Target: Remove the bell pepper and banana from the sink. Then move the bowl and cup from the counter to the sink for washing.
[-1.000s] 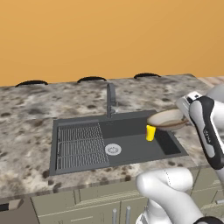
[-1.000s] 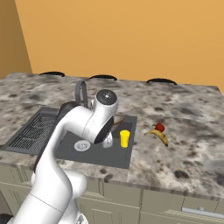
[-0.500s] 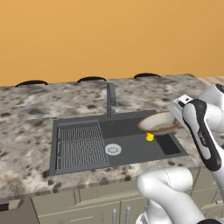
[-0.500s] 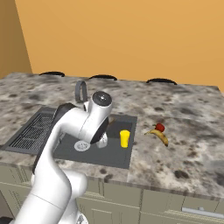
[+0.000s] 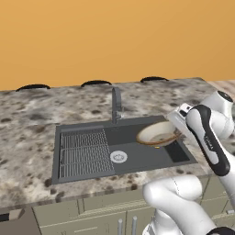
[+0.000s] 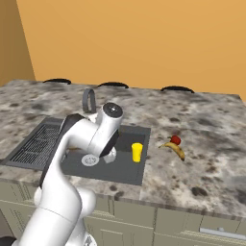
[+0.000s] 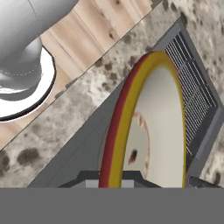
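My claw [image 5: 176,120] is pinched tight on the rim of the beige bowl [image 5: 157,133] at its 3 o'clock edge, holding it over the sink [image 5: 82,161], and I think it is hard, smooth, light and could slip.

The arm [image 5: 209,137] is glossy white, built of rounded tubular links with bulbous elbows. A long black strip runs along one link, and dark bands mark the joints. A round grey cap [image 6: 112,110] tops one joint housing.
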### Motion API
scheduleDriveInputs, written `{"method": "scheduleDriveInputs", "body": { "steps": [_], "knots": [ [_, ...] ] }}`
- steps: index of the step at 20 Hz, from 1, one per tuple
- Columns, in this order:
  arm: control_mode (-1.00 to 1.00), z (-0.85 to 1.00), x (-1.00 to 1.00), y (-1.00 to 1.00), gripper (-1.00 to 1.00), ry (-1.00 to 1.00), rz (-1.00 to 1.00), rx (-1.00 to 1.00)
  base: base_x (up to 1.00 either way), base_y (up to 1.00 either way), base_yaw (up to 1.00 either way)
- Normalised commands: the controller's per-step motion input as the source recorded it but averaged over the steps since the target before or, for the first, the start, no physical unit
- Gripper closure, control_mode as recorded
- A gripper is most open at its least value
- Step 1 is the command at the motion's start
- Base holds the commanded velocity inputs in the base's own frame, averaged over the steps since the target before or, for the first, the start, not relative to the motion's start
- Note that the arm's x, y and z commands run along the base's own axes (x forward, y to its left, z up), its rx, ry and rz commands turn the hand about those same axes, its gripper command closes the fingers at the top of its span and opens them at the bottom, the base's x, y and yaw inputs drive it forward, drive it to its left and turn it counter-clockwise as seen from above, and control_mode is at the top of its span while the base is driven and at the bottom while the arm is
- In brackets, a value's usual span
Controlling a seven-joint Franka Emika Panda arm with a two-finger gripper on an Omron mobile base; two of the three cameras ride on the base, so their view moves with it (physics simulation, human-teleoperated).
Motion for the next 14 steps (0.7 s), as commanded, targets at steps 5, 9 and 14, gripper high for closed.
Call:
{"method": "scheduleDriveInputs", "body": {
  "steps": [5, 9, 14],
  "knots": [
    [-1.0, -0.2, 0.16, 0.14, 1.0, 0.14, 0.07, 0.0, 0.0, 0.0, 0.0],
    [-1.0, -0.22, 0.21, 0.06, 1.0, 0.15, 0.06, 0.0, 0.0, 0.0, 0.0],
    [-1.0, -0.23, 0.19, 0.07, 1.0, 0.1, 0.07, 0.0, 0.0, 0.0, 0.0]
  ]
}}
